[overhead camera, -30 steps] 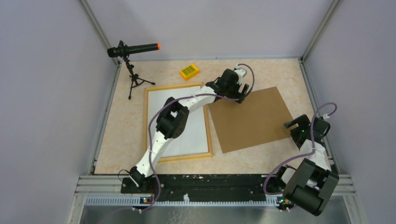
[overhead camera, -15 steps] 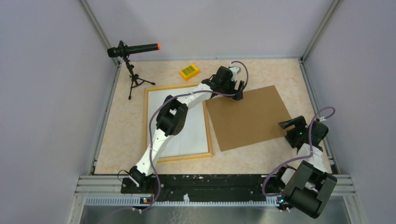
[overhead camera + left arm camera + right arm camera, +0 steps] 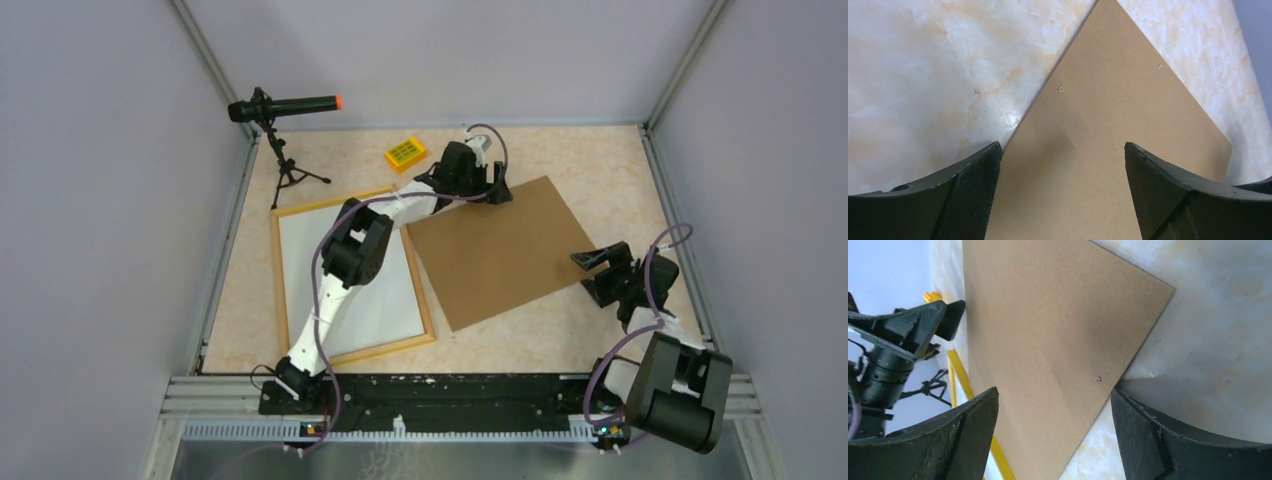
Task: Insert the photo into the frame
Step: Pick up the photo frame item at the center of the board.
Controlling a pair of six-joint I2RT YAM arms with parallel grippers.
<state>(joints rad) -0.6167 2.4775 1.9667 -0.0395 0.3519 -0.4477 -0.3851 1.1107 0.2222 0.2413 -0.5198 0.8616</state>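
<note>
Left tool gapes empty near the cardboard board's far edge; right tool, likewise wide open, at 3 o'clock.

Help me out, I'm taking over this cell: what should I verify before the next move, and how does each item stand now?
1. The photo lies white side up inside the frame: ok.
2. The left gripper is open at the far edge of the cardboard board: ok.
3. The right gripper is open at the board's right corner: ok.
4. Board laid over the frame: not ok, it lies beside it.
5. Board's left corner clear of the frame's rail: cannot tell.
6. The yellow block is apart from the board: ok.
</note>
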